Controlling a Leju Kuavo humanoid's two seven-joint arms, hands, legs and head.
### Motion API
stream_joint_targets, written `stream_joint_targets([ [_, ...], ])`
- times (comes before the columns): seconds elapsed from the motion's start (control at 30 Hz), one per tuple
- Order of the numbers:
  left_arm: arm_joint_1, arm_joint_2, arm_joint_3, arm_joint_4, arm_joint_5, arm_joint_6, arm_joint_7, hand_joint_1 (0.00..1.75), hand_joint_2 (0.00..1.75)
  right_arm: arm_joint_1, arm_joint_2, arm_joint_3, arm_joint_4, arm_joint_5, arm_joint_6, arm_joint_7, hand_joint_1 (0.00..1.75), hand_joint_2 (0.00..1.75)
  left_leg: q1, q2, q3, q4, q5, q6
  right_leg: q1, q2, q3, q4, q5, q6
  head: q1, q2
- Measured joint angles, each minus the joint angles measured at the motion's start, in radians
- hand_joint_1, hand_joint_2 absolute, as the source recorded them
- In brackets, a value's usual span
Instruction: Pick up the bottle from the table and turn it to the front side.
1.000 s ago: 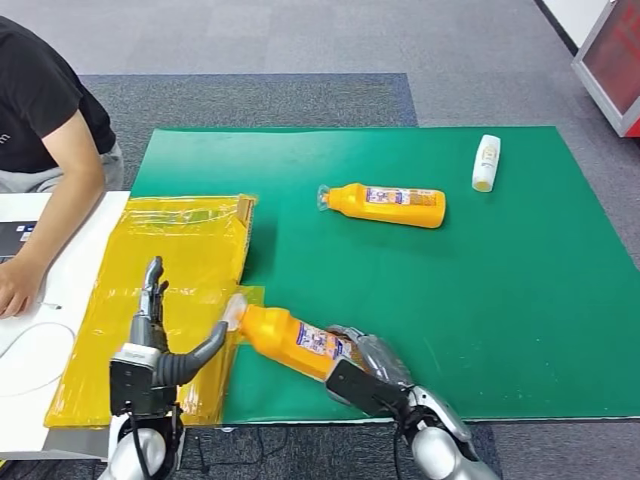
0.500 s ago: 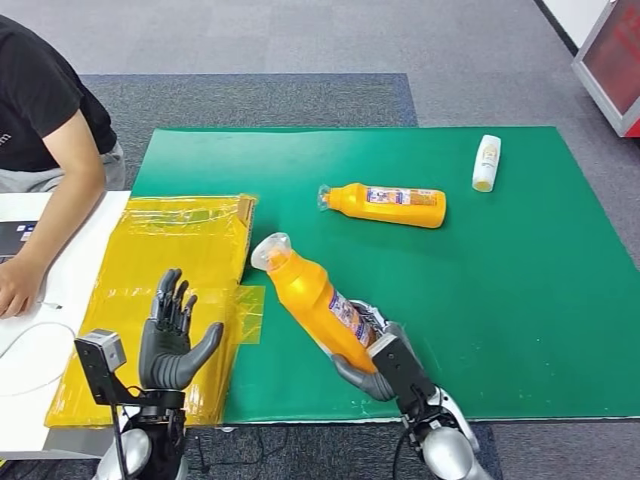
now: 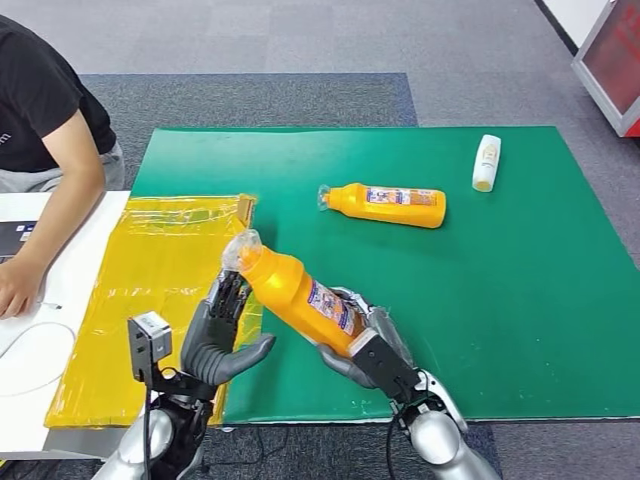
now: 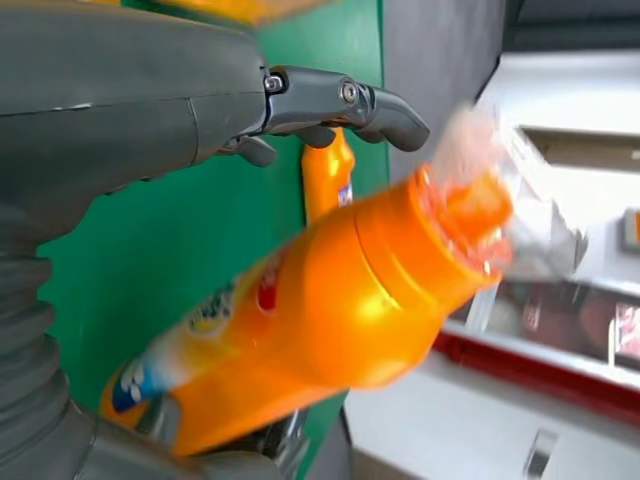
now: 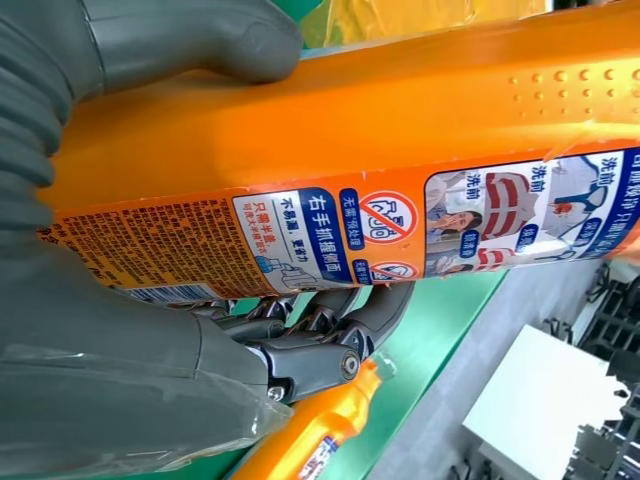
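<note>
Since half a second ago the left hand (image 3: 219, 335) has risen from over the yellow bag (image 3: 151, 300) toward the neck of the held bottle (image 3: 302, 298), and that bottle has tilted lower, its cap end swinging toward ten o'clock. The right hand (image 3: 362, 345) grips the orange bottle at its base end, thumb on one side and fingers (image 5: 332, 330) wrapped under the other, the printed label (image 5: 423, 225) facing the wrist camera. The bottle is held clear of the green mat (image 3: 490, 300), slanted from the four o'clock grip up to its plastic-wrapped cap (image 3: 241, 250) at ten o'clock. The left hand is spread, palm up, holding nothing, its fingertips just beneath the bottle's neck; whether they touch it cannot be told. In the left wrist view the cap (image 4: 490, 215) appears blurred, with a finger (image 4: 340, 100) extended past the bottle's shoulder. A second orange bottle (image 3: 385, 205) lies on its side on the mat toward twelve o'clock, and a small white bottle (image 3: 486, 162) lies near the mat's far edge at two o'clock. A person (image 3: 45, 150) in a black shirt sits at ten o'clock, forearm on a white table (image 3: 30, 350).
</note>
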Motion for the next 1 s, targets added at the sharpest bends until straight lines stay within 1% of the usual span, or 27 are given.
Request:
stream_joint_targets([
  [0.33,-0.086,-0.018,-0.041,0.046,0.027,-0.010,0.022,0.00,1.75,-0.029,0.000,0.037,0.009,0.006,-0.001,-0.023,1.75,1.75,0.000,0.000,-0.001,0.000,0.000,0.000,0.000,0.000,-0.001,0.000,0.000,0.000,0.000,0.000],
  [0.7,-0.120,-0.036,-0.046,0.079,0.060,-0.003,0.043,0.00,1.75,-0.032,0.000,0.044,0.009,-0.001,-0.003,-0.031,1.75,1.75,0.000,0.000,-0.001,0.000,0.000,0.000,0.000,0.000,-0.001,0.000,0.000,0.000,0.000,0.000],
  [0.8,-0.135,-0.042,-0.047,0.085,0.083,-0.003,0.069,0.14,1.75,-0.037,0.000,0.045,0.009,0.000,-0.005,-0.033,1.75,1.75,0.000,0.000,-0.001,0.000,0.000,0.000,0.000,0.000,-0.001,0.000,0.000,0.000,0.000,0.000],
  [0.83,-0.139,-0.044,-0.047,0.087,0.093,-0.004,0.078,0.58,1.75,-0.038,0.000,0.046,0.009,0.000,-0.007,-0.034,1.75,1.75,0.000,0.000,-0.001,0.000,0.000,0.000,0.000,0.000,-0.001,0.000,0.000,0.000,0.000,0.000],
  [0.9,-0.145,-0.047,-0.047,0.091,0.105,-0.006,0.088,1.36,1.75,-0.040,0.000,0.047,0.009,0.000,-0.009,-0.036,1.75,1.75,0.000,0.000,-0.001,0.000,0.000,0.000,0.000,0.000,-0.001,0.000,0.000,0.000,0.000,0.000],
  [0.93,-0.148,-0.048,-0.047,0.093,0.109,-0.007,0.090,1.75,1.75,-0.042,0.000,0.047,0.009,0.000,-0.010,-0.037,1.70,1.75,0.000,0.000,-0.001,0.000,0.000,0.000,0.000,0.000,-0.001,0.000,0.000,0.000,0.000,0.000],
  [0.97,-0.152,-0.050,-0.047,0.095,0.112,-0.007,0.091,1.75,1.75,-0.043,0.000,0.047,0.009,-0.001,-0.011,-0.038,1.47,1.75,0.000,0.000,-0.001,0.000,0.000,0.000,0.000,0.000,-0.001,0.000,0.000,0.000,0.000,0.000],
  [1.0,-0.154,-0.051,-0.047,0.097,0.115,-0.007,0.092,1.75,1.75,-0.045,0.000,0.048,0.009,-0.002,-0.013,-0.039,1.07,1.75,0.000,0.000,-0.001,0.000,0.000,0.000,0.000,0.000,-0.001,0.000,0.000,0.000,0.000,0.000],
])
